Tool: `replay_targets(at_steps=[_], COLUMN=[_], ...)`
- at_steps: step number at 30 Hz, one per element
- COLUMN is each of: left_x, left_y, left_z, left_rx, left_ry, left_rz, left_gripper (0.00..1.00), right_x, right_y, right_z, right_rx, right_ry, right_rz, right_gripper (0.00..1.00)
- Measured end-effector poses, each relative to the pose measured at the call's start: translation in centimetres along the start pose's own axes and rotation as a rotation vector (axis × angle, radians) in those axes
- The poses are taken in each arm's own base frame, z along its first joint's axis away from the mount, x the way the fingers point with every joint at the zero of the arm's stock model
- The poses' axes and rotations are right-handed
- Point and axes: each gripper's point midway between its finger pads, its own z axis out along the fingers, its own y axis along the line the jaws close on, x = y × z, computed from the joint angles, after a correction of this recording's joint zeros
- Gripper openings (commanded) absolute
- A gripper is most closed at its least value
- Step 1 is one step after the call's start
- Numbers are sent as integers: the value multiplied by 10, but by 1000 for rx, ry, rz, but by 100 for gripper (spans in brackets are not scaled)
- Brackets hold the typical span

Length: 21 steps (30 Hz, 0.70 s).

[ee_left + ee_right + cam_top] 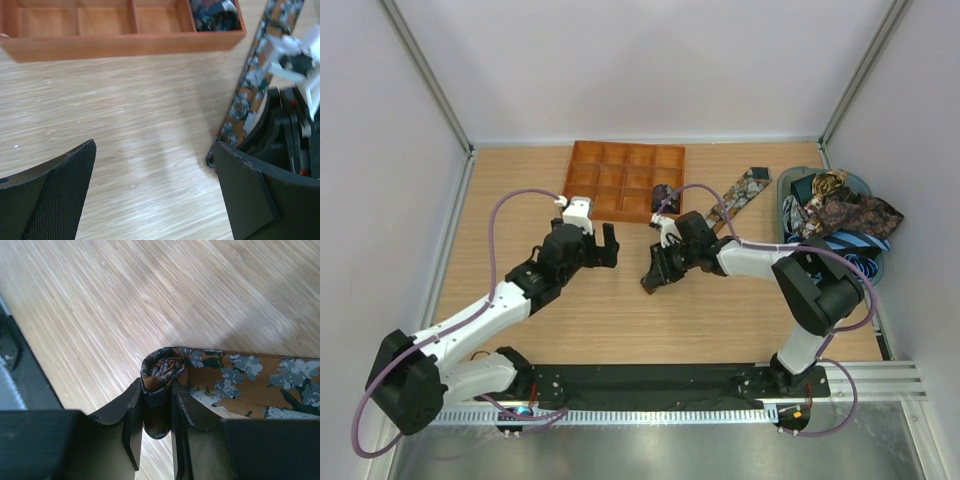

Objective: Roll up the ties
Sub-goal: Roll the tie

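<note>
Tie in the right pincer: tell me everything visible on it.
The tie is brown, woven-looking fabric with grey-blue flowers. One end is coiled into a small tight roll, clamped in the right pincer. The rest runs off flat and unrolled over the wooden table, its far end lying beside the teal bin.

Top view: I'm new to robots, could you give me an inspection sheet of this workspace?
Surface: wooden table, looks clean.
Job's things: floral tie stretched out, one end coiled; rolled tie in the tray's near-right cell; more ties heaped in the bin.
Clutter: nothing seen.
Grippers: left gripper open, holding nothing; right gripper shut on the floral tie's coiled end.
Cables: purple cables loop along both arms.
Surroundings: white walls on three sides.
</note>
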Motion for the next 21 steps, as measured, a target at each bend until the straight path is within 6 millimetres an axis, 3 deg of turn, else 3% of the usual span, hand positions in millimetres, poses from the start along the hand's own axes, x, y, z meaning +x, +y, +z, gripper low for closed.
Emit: replay_targets(at_steps=[9,14,21], left_x=[36,79,120], left_y=[-46,-74,-72], left_z=[15,16,35], left_rx=[246,379,417], left_ry=[89,158,252], left_rz=[179,362,504], left_gripper=[100,100,100], right_x=[-1,0,-3], right_y=[-10,-14,-15], right_z=[2,3,4], right_rx=[-147,-195,-194], right_ry=[2,15,24], right_rz=[159,220,228], right_gripper=[27,27,26])
